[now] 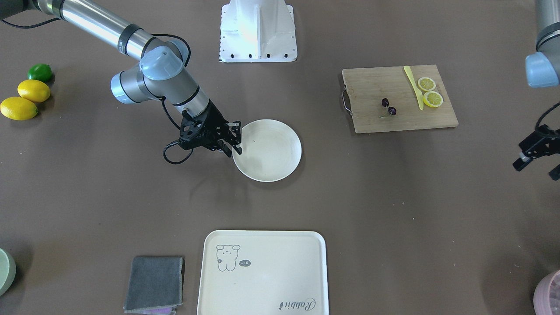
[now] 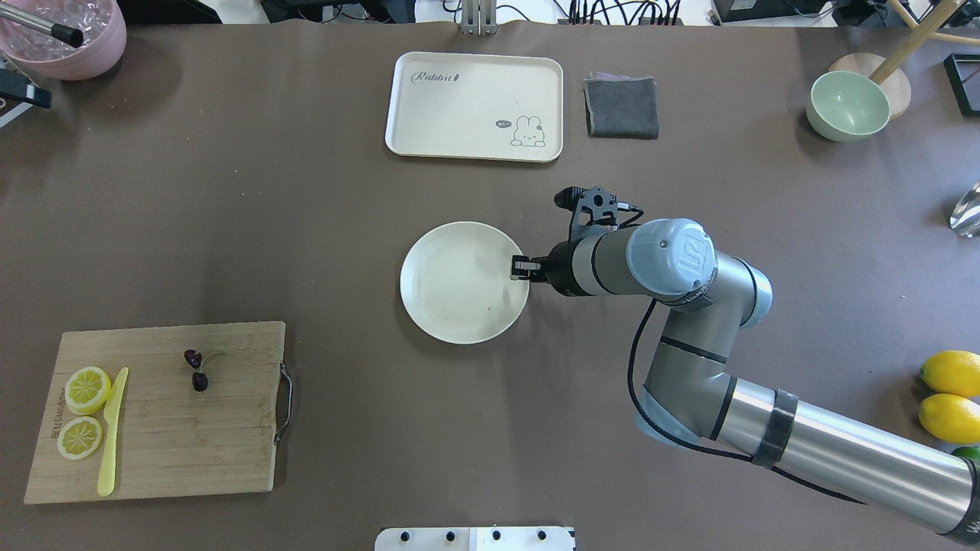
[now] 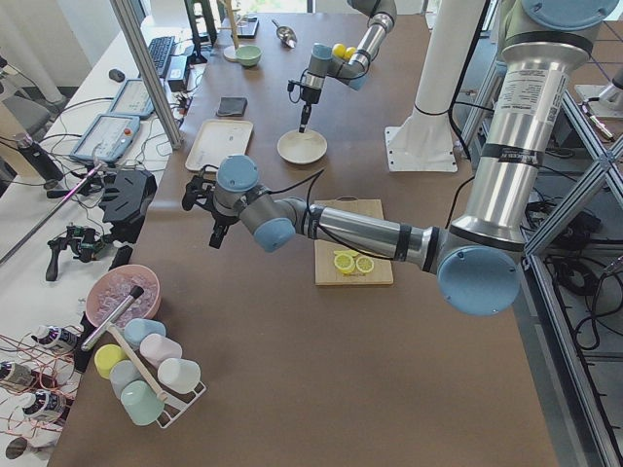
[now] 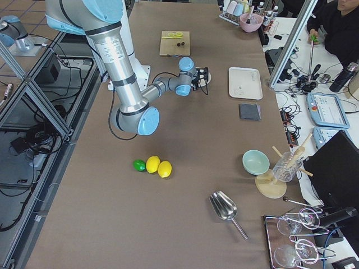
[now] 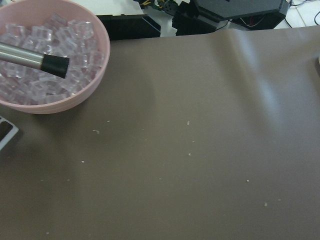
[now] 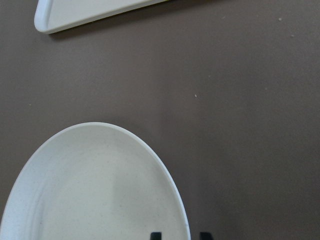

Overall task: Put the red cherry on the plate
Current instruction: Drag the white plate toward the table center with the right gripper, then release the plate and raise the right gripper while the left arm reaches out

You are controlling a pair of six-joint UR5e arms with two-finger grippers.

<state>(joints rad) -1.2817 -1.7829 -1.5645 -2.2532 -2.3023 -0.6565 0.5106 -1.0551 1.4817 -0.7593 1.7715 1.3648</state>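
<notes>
The red cherry [image 1: 388, 107] [image 2: 196, 370], a dark pair on thin stems, lies on a wooden cutting board [image 1: 393, 124] [image 2: 168, 444]. The round cream plate [image 1: 271, 153] [image 2: 459, 283] [image 6: 90, 195] sits bare mid-table. My right gripper [image 1: 234, 139] [image 2: 521, 268] hovers at the plate's edge, open, one fingertip [image 6: 156, 235] on each side of the rim line and nothing held. My left gripper [image 1: 537, 168] [image 3: 209, 209] hangs open over bare table, far from the cherry. Its wrist view shows no fingers.
Two lemon slices [image 2: 83, 413] and a yellow knife [image 2: 112, 432] share the board. A rabbit tray [image 2: 475, 84] and grey cloth [image 2: 622, 107] lie across the table. Lemons and a lime [image 1: 26, 94], a green bowl [image 2: 846, 103] and a pink ice bowl [image 5: 50, 65] stand at the ends.
</notes>
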